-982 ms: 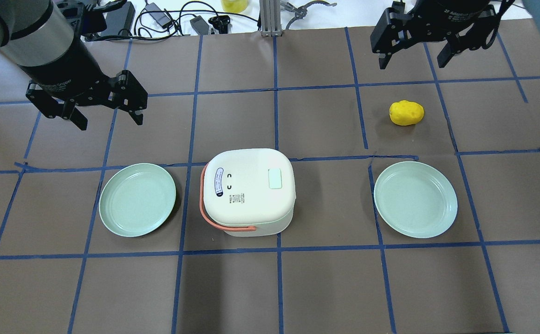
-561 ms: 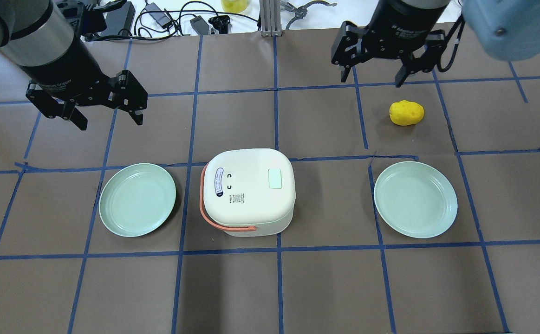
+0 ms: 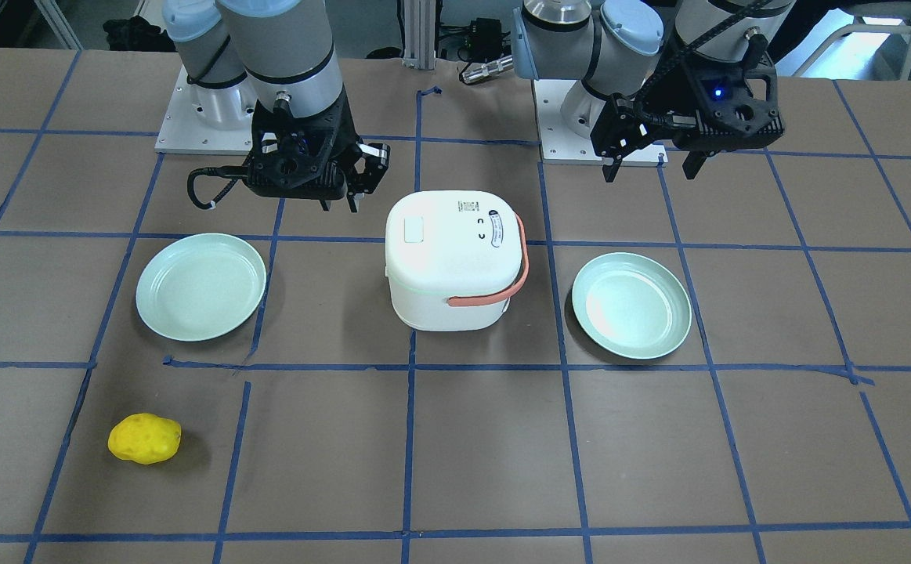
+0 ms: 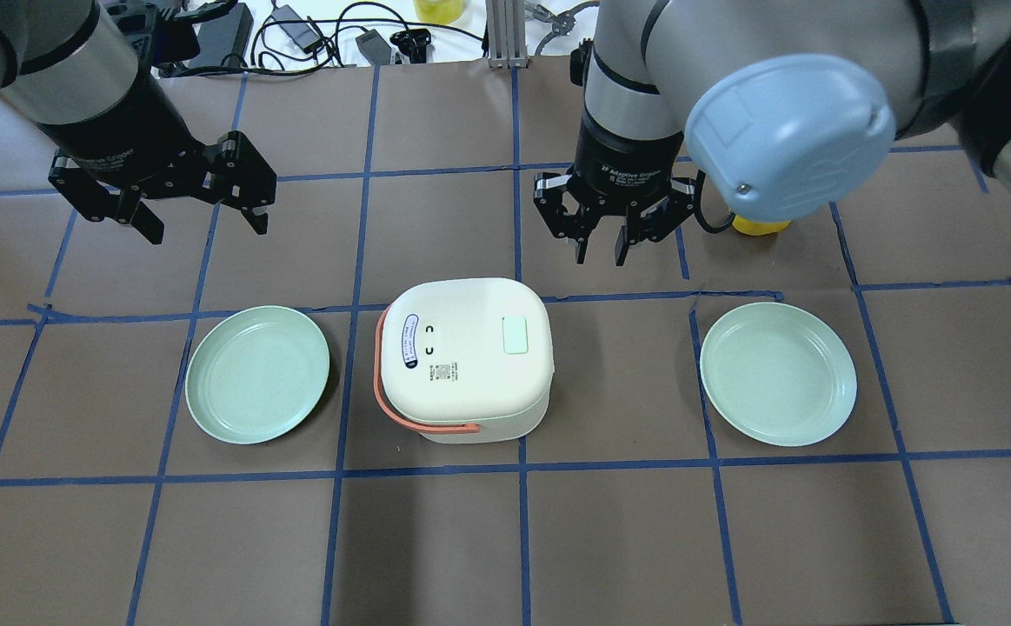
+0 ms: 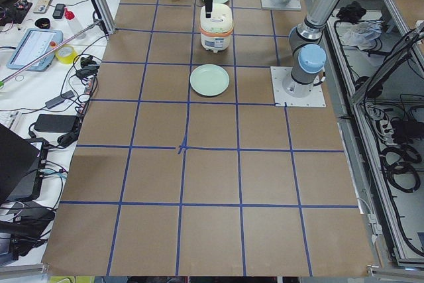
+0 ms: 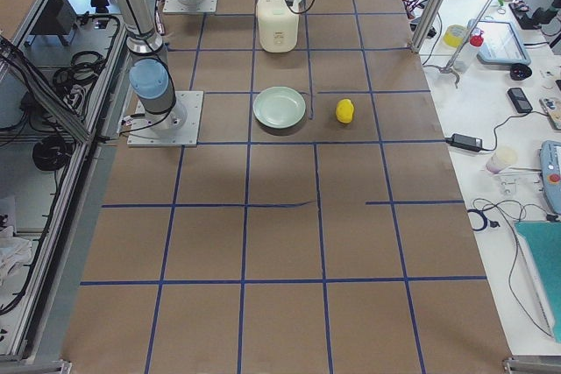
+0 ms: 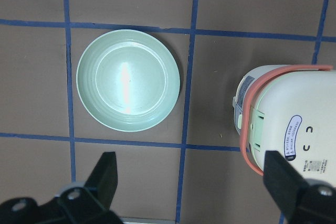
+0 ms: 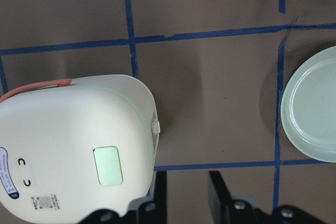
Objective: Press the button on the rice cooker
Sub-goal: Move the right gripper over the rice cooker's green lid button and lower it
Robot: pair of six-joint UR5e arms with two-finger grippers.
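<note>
The white rice cooker (image 4: 466, 361) with an orange handle (image 4: 381, 396) stands at the table's middle, lid closed. Its pale green button (image 4: 515, 335) is on the lid's right part and also shows in the right wrist view (image 8: 107, 166). My right gripper (image 4: 601, 255) hangs just beyond the cooker's far right corner, not touching it. Its fingers (image 8: 160, 192) are drawn nearly shut, with a narrow gap and nothing between them. My left gripper (image 4: 207, 228) is wide open and empty, far left of the cooker, beyond the left plate.
Two pale green plates lie left (image 4: 257, 374) and right (image 4: 779, 374) of the cooker. A yellow lumpy object (image 3: 144, 439) lies beyond the right plate, mostly hidden by my right arm in the overhead view. Cables lie past the table's far edge.
My right arm has swung from the far right corner toward the cooker, and its jaws have closed from wide open to a narrow gap. The left arm has not moved.
</note>
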